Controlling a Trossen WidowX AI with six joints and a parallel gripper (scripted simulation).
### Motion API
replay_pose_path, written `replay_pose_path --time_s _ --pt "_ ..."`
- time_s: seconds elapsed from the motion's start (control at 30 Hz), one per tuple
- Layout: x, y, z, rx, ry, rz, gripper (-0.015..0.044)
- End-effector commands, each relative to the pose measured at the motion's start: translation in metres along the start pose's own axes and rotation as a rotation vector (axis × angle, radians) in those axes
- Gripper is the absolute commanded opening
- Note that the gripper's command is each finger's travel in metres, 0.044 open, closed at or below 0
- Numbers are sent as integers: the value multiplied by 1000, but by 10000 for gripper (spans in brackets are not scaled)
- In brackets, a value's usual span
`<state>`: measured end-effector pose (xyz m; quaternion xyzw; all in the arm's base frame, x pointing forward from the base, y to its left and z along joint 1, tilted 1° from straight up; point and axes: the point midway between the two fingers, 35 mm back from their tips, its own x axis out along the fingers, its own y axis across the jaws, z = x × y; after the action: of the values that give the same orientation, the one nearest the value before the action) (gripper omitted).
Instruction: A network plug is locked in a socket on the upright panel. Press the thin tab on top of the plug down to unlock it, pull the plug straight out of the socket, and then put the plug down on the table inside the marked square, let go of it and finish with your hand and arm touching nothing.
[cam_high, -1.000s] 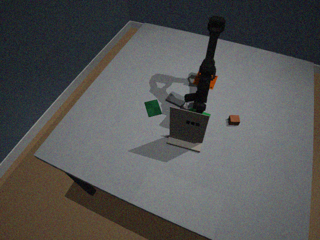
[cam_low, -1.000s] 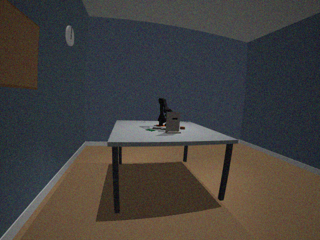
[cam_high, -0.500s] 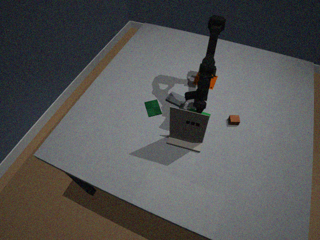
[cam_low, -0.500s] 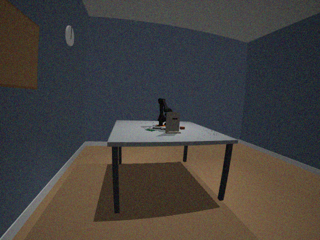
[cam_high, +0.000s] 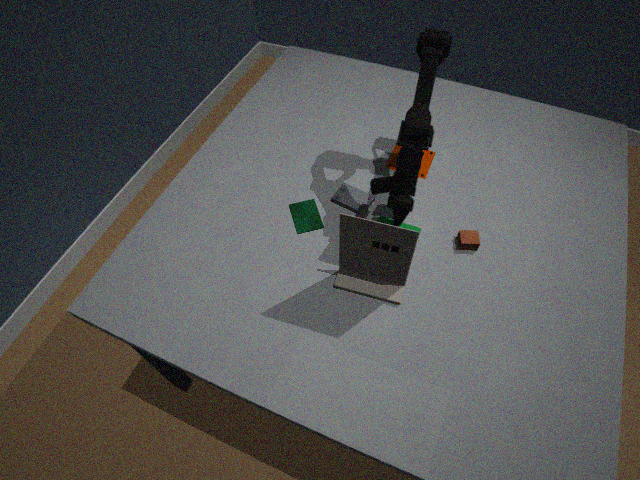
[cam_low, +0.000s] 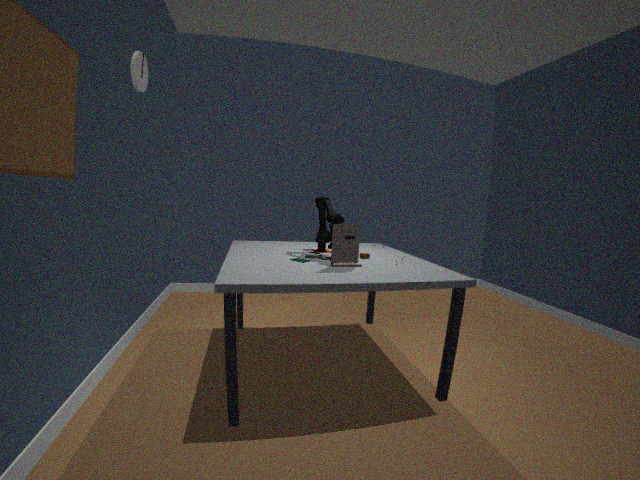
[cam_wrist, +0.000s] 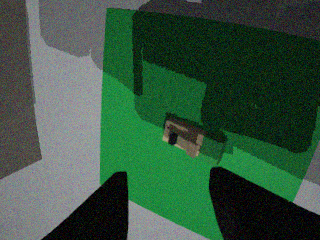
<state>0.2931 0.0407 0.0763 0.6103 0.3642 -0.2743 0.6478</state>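
Note:
The plug (cam_wrist: 190, 143), small and beige with a black part, shows in the wrist view over the bright green square (cam_wrist: 120, 150) (cam_high: 412, 227), out of the socket and beyond the fingertips. Its shadow is beside it; whether it rests flat is hard to tell. My gripper (cam_wrist: 169, 180) (cam_high: 399, 221) is partly open, with nothing between its fingers. It is above the green square, behind the panel as the top camera sees it. The upright grey panel (cam_high: 361, 263) (cam_low: 344, 254) (cam_wrist: 15, 100) stands close by and hides the plug from the top and exterior views.
A dark green patch (cam_high: 306, 216) (cam_low: 300, 260) lies to the left in the top view. A grey flat object (cam_high: 352, 197) lies behind the panel. An orange-brown block (cam_high: 468, 238) (cam_low: 364, 255) is to the right. An orange plate (cam_high: 427, 164) is under the arm.

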Motion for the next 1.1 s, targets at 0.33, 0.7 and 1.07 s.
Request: replay_pose_path --time_s 0.33,0.7,1.07 --pt "-17 14 0 -3 0 6 156" --pt "-30 24 0 -3 0 6 156" --pt "-44 33 0 -3 0 6 156"
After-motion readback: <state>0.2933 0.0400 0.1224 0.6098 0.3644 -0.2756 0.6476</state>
